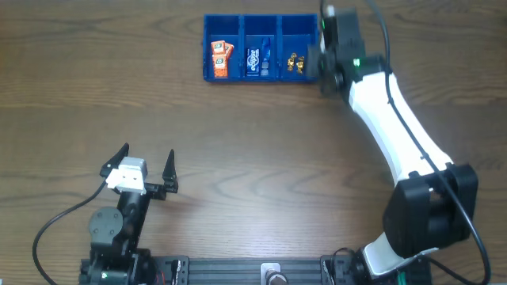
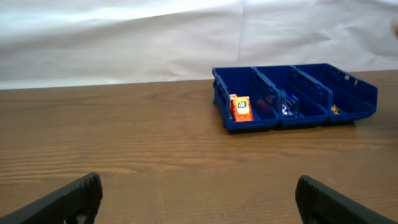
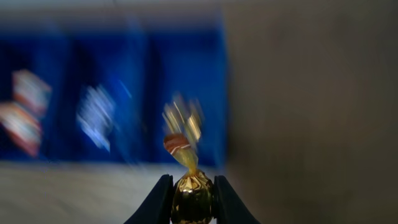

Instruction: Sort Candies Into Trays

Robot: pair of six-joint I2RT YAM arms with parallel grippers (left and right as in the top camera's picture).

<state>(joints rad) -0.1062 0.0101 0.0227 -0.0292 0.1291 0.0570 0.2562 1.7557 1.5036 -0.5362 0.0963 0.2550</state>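
Left gripper (image 1: 147, 156) jaws spread wide, the tray (image 2: 261, 126) well ahead of them; its three bins hold orange candies (image 1: 221, 57), a blue candy (image 1: 254, 60) and gold candies (image 1: 296, 60). Right gripper (image 3: 191, 186) jaws pinch a gold-wrapped candy (image 3: 193, 200), the tray just beyond them

table (image 1: 238, 142): wood-grain surface, smooth, matt. tray (image 2: 252, 126): blue moulded plastic, slight sheen. candy (image 3: 193, 198): gold foil wrapper, glossy, crinkled. left gripper (image 1: 148, 154) and right gripper (image 3: 191, 182): black, matt, plastic look. right arm shell (image 1: 396, 111): white, smooth, glossy.
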